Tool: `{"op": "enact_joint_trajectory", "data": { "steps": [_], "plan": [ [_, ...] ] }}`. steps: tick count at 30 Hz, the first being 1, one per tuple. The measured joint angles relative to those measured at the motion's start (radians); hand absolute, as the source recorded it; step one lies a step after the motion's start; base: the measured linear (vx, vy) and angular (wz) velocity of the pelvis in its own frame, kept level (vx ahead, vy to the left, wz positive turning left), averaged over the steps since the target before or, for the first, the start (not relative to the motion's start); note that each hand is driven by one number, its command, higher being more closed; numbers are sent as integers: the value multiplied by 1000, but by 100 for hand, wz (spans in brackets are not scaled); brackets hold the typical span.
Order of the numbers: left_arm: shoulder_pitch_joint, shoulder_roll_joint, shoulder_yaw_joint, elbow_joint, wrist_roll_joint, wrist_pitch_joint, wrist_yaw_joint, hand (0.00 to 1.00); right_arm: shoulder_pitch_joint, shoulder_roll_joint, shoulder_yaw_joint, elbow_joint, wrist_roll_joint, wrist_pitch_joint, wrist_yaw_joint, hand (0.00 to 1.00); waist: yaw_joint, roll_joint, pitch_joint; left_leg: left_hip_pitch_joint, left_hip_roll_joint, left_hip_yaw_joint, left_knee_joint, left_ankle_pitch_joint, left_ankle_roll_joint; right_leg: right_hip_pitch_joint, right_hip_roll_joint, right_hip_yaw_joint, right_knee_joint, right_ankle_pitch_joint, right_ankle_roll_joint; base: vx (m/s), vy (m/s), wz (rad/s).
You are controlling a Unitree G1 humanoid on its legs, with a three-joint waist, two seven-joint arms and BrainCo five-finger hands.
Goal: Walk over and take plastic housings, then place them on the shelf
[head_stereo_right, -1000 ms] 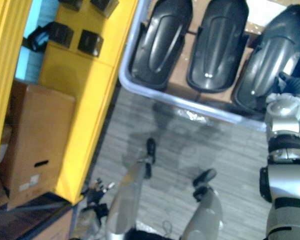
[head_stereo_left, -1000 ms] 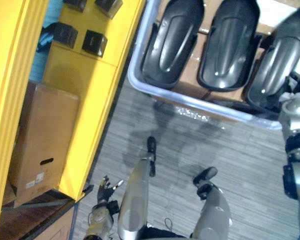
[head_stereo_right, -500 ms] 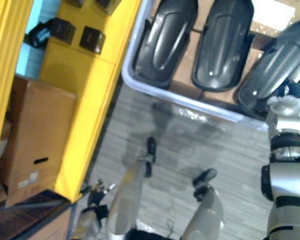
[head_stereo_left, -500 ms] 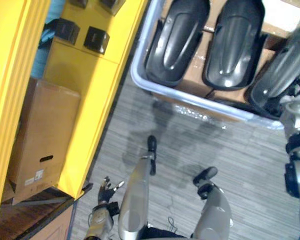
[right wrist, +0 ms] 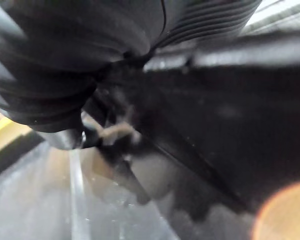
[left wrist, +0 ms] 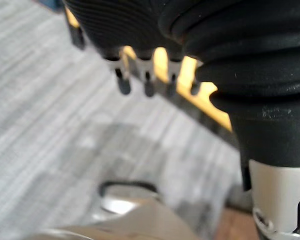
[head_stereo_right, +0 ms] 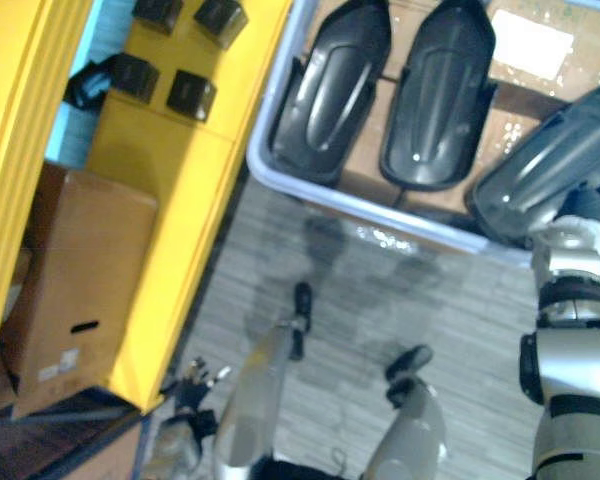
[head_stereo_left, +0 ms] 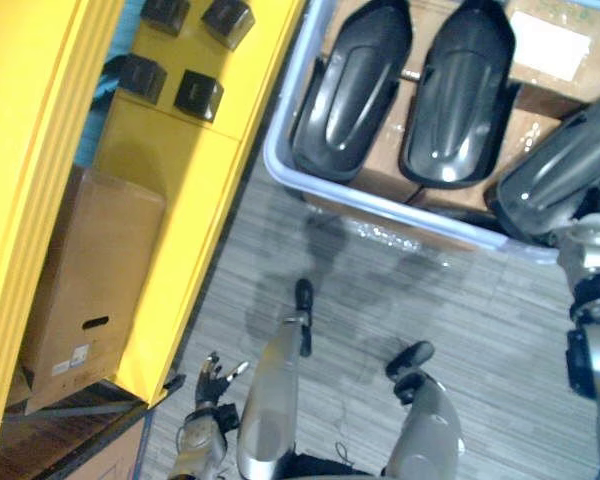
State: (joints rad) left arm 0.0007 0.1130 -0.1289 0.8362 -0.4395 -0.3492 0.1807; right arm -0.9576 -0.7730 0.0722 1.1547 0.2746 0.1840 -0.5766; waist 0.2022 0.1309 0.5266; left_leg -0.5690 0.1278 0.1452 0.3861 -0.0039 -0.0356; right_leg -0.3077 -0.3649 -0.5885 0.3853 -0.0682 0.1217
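Dark-grey glossy plastic housings point(head_stereo_left: 458, 95), long and rounded like shells, lie in a pale-rimmed plastic tray point(head_stereo_left: 380, 205) lined with flat brown cardboard point(head_stereo_left: 545, 45), ahead of me across the grey carpeted floor point(head_stereo_left: 360, 270). Two of them rest side by side. The third housing point(head_stereo_left: 560, 175) sits tilted at the tray's right end, its near end at the rim.

My right hand point(right wrist: 90, 45) is pressed close to that third housing, with its dark ribbed cover just beside the shell. It has closed and taken hold. My left hand point(head_stereo_left: 212, 378) hangs low beside the foot of the tall yellow shelf point(head_stereo_left: 180, 150), fingers point(left wrist: 122, 82) straight and loose, holding nothing. The shelf carries small black cubes point(head_stereo_left: 198, 95) and a brown cardboard box point(head_stereo_left: 90, 270) on the same level.

I judge these shells to be light for their size, stiff and hollow. The polished, curved tops would be slippery, so a pinch on the crown would likely slide off. The better hold looks to be along a long edge, wrapped under the lip near the middle so the piece does not swing. Hard plastic may scuff or crack if knocked against the tray rim or the shelf, so a lift clear of the rim seems wise.
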Motion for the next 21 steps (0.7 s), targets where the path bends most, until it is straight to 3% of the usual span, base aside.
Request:
{"op": "enact_joint_trajectory", "data": {
  "steps": [4, 7, 9, 10, 11, 13, 15, 19, 21],
  "plan": [
    [7, -2, 5, -87, -67, -19, 3, 0, 26, 8, -4, -71, -48, 12, -36, 100, -24, -19, 3, 54, 1, 8, -22, 2, -2, 47, 5, 8, -22, 4, 6, 13, -6, -3],
    [38, 1, 58, -237, -104, -19, 27, 0, 106, 35, -60, -194, -99, 13, -53, 100, -36, -73, -1, 140, -1, 29, -73, 8, -12, 116, 17, 15, -70, 12, 16, 40, -21, -11],
    [66, 7, 112, -369, -46, -19, 116, 0, 164, 64, -113, -291, -157, 13, -64, 100, -51, -113, -2, 196, -4, 30, -110, 15, -23, 168, 30, 11, -105, 17, 17, 57, -40, -6],
    [78, 21, 159, -483, 77, -16, 222, 0, 225, 79, -141, -398, -213, 13, -81, 100, -55, -143, -3, 239, -1, 34, -136, 21, -31, 205, 42, 11, -130, 19, 17, 47, -44, -7],
    [77, 30, 174, -525, 112, -14, 256, 0, 253, 82, -151, -442, -236, 14, -84, 100, -55, -151, -7, 256, 0, 35, -144, 22, -34, 220, 46, 11, -137, 20, 17, 90, -81, -11],
    [77, 60, 248, -660, 220, 10, 377, 0, 353, 134, -177, -592, -306, 22, -105, 100, -63, -187, -55, 315, 0, 59, -184, 28, -42, 265, 55, 15, -169, 21, 20, 81, -61, -11],
    [73, 86, 280, -709, 295, 40, 421, 0, 420, 181, -182, -677, -353, 29, -118, 100, -78, -208, -119, 346, -5, 63, -219, 31, -48, 291, 59, 12, -197, 26, 26, 100, -31, -3],
    [25, 115, 283, -830, 334, 96, 398, 0, 507, 219, -224, -799, -455, 28, -116, 100, -86, -213, -203, 441, -17, 83, -295, 39, -58, 366, 68, 12, -259, 51, 31, 89, 2, -6],
    [-16, 141, 269, -899, 339, 169, 294, 0, 520, 227, -225, -878, -538, 3, -87, 100, -106, -202, -246, 506, -25, 91, -356, 60, -60, 410, 75, 13, -286, 71, 29, 78, 12, -5]
  ]
}}
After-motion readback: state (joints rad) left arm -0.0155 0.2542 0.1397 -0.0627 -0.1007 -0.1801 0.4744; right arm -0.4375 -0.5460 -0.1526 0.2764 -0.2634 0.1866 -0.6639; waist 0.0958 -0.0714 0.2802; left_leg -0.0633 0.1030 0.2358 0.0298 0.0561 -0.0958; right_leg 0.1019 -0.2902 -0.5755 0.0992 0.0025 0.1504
